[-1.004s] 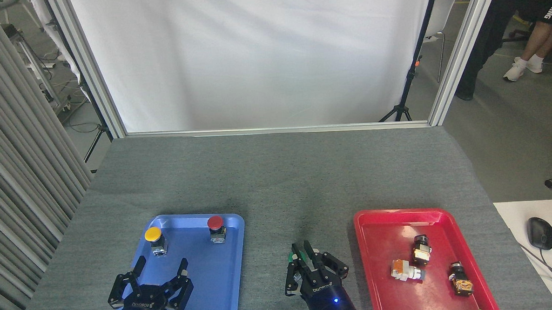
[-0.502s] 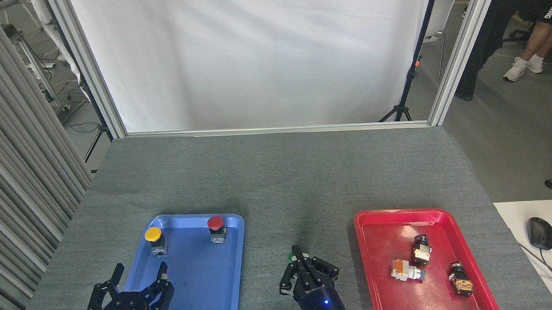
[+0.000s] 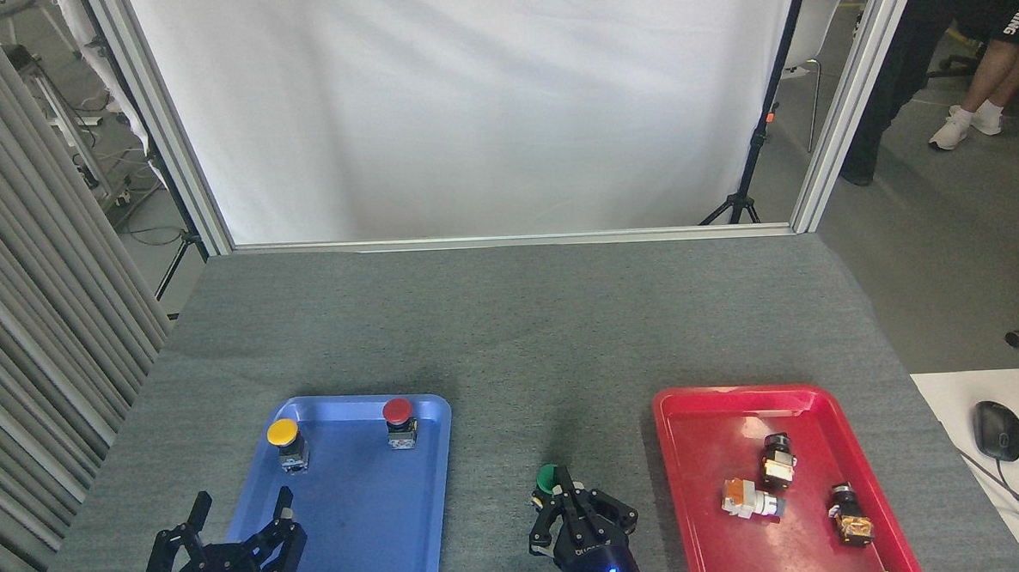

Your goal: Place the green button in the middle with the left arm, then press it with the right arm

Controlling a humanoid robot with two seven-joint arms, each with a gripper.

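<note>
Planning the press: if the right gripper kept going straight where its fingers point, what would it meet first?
The right gripper would meet the green domed push-button, just beyond its fingertips on the grey felt table; height above it is unclear.

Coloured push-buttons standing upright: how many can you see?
3: yellow button and red button in the blue tray; green button between trays. Red tray's lie toppled.

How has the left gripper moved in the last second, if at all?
Yes. The left gripper has drawn back toward the near table edge and leftward, still partly over the blue tray, fingers spread, now well short of the yellow button.
</note>
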